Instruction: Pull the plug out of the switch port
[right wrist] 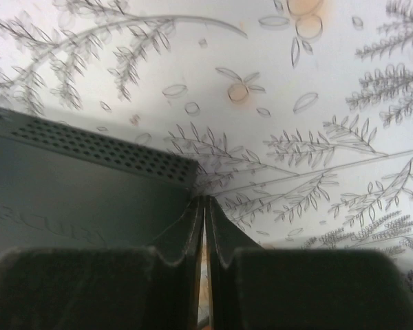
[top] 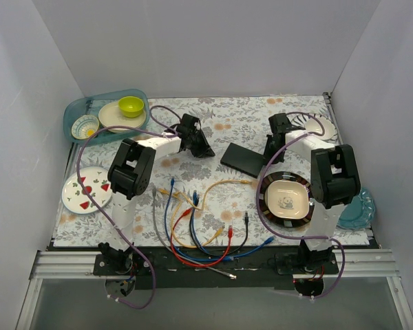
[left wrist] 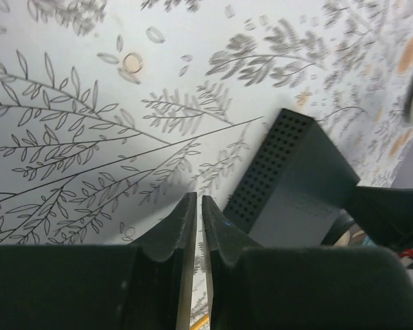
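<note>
The switch (top: 244,159) is a flat black box lying mid-table between my two grippers. Its perforated end shows in the left wrist view (left wrist: 289,179) and in the right wrist view (right wrist: 76,192). Its sockets are hidden. A yellow cable (top: 220,185) ends just in front of the switch's near edge; I cannot tell whether it touches it. My left gripper (top: 206,151) (left wrist: 195,201) is shut and empty, low over the cloth just left of the switch. My right gripper (top: 269,154) (right wrist: 204,201) is shut and empty at the switch's right corner.
Loose blue, red, black and yellow cables (top: 199,234) lie at the front centre. A black-rimmed panda plate (top: 287,199) sits front right. A teal tray (top: 79,106) with dishes stands back left, a strawberry plate (top: 86,189) on the left, and a teal plate (top: 358,210) at the far right.
</note>
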